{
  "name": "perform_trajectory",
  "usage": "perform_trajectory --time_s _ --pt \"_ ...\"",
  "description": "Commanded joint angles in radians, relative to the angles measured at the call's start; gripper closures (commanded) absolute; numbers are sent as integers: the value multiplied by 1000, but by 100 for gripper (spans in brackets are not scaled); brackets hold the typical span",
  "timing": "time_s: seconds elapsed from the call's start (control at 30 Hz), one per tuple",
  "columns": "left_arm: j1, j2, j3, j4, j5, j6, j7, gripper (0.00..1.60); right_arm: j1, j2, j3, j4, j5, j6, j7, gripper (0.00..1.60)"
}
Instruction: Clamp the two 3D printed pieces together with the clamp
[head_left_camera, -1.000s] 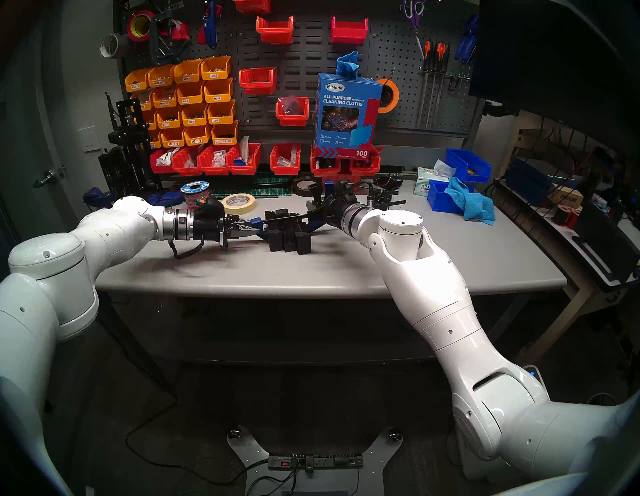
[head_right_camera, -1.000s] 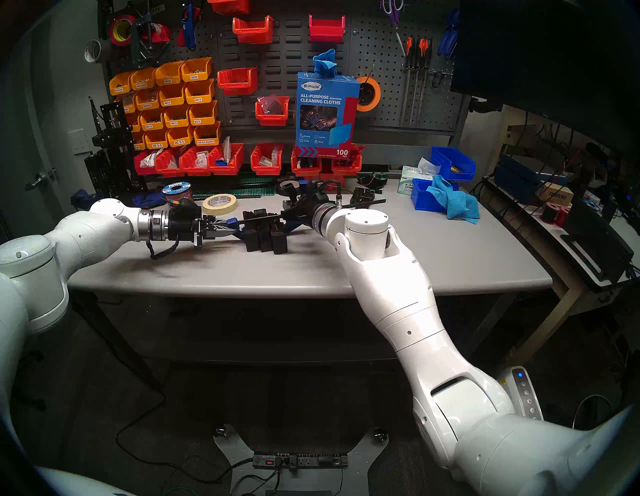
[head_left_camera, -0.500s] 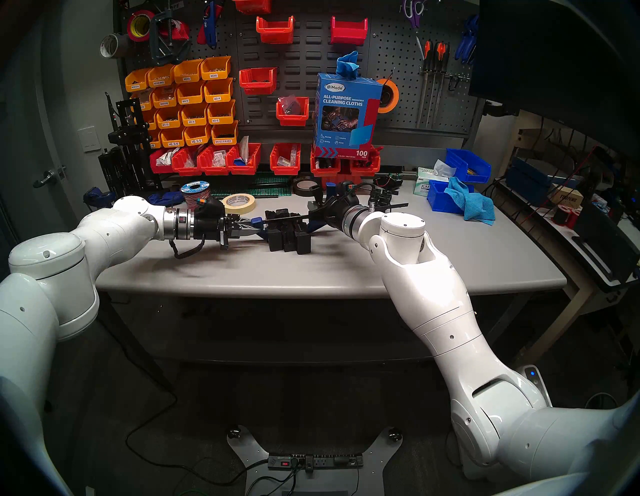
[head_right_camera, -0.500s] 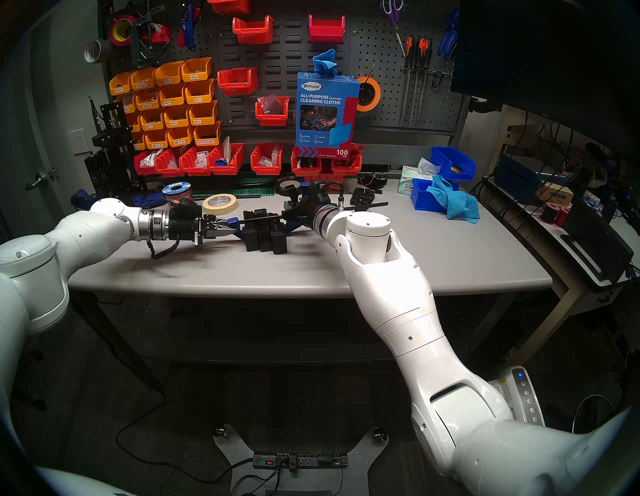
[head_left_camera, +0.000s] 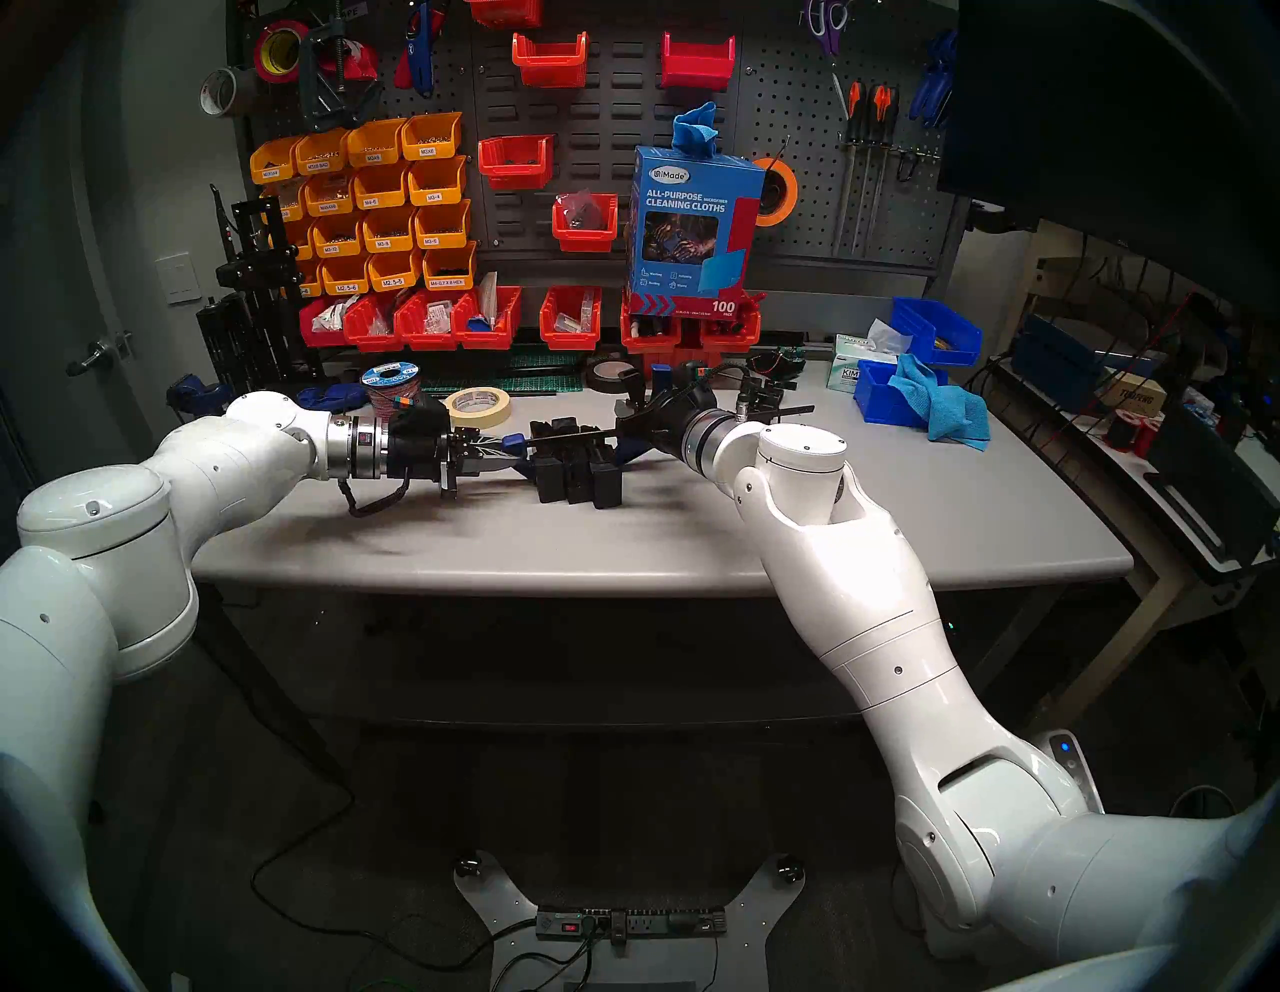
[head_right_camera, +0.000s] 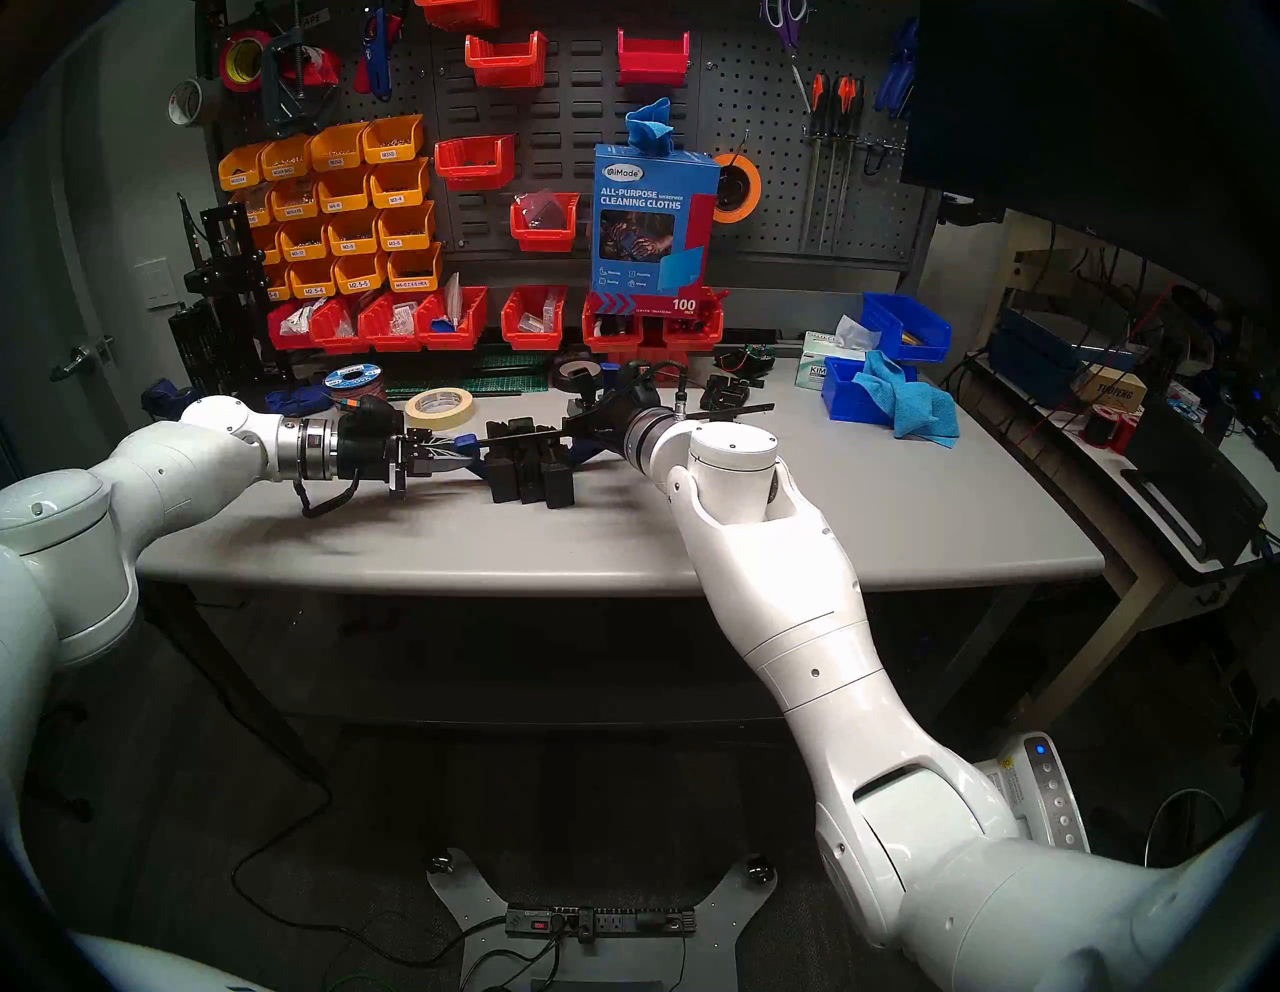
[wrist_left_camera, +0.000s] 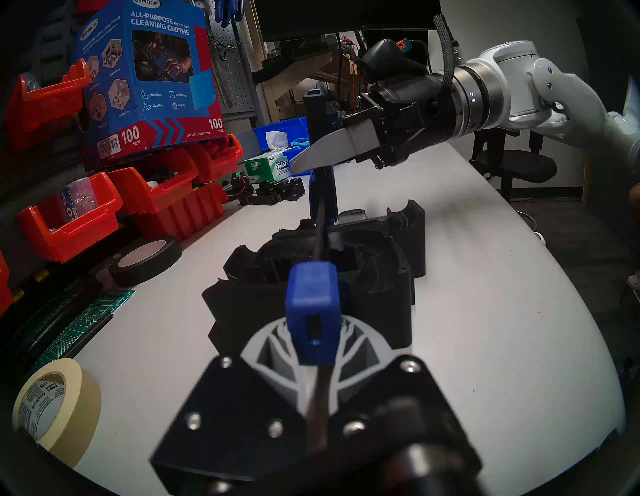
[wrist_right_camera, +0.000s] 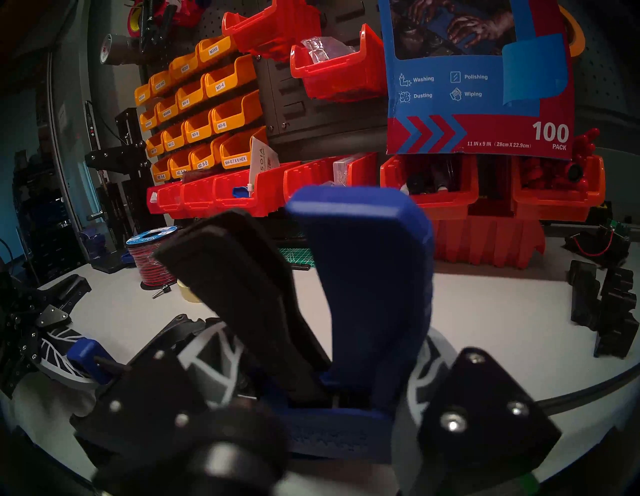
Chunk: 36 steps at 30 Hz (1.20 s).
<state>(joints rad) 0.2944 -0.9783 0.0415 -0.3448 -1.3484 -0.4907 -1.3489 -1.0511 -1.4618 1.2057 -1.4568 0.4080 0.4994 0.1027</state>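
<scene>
Blue fixed jaw (wrist_left_camera: 313, 317): pinched in the closed left gripper (wrist_left_camera: 311, 350), at the bar's left end, just left of the black pieces.
Trigger handle (wrist_right_camera: 304, 304): held in the part-open right gripper (wrist_right_camera: 311, 374), black lever still spread apart from the blue grip.
Bar clamp (head_left_camera: 564, 438): held above the grey worktop (head_left_camera: 623, 547) near its middle, bar running left to right over the pieces, far end sticking out past the right wrist.
Two 3D printed pieces (head_left_camera: 578, 471): matte black, upright, pressed side by side on the worktop's middle, sitting between the two blue jaws.
Sliding jaw (wrist_left_camera: 323, 194): beyond the pieces in the left wrist view, close to their far side; contact could not be confirmed.
Step in hand: judged as ratcheting the sliding jaw in, both ends of the clamp gripped.
Next move: likely a release and re-squeeze of the trigger until both jaws bear on the pieces, with the bar kept level and the left end steadied.
Risk: judged as jaws riding over the stepped tops or pushing the pieces askew.
Bystanders: masking tape roll (head_left_camera: 478, 407) toward the back edge, cluster of small black parts (wrist_right_camera: 604, 311) off to the right, both well apart.
</scene>
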Motion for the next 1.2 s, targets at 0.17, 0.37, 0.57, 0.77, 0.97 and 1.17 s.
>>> perform_trajectory --time_s 0.17,0.37,0.57,0.77,0.97,1.17 --pt "-24 -29 -11 -20 -9 2 -65 160 -15 -56 -55 9 21 19 23 160" --pt "-24 -29 -11 -20 -8 2 -65 160 -22 -54 -55 0 24 21 18 160" --pt "-24 -29 -11 -19 -8 2 -67 160 -28 -48 -53 -8 25 23 12 160" --pt "-24 -30 -12 -19 -8 2 -67 160 -35 -44 -53 -17 25 26 8 160" --pt "-24 -30 -12 -19 -8 2 -68 160 -45 -35 -55 -30 24 29 7 160" --pt "-24 -30 -12 -18 -8 2 -68 160 -48 -25 -60 -38 21 33 9 29"
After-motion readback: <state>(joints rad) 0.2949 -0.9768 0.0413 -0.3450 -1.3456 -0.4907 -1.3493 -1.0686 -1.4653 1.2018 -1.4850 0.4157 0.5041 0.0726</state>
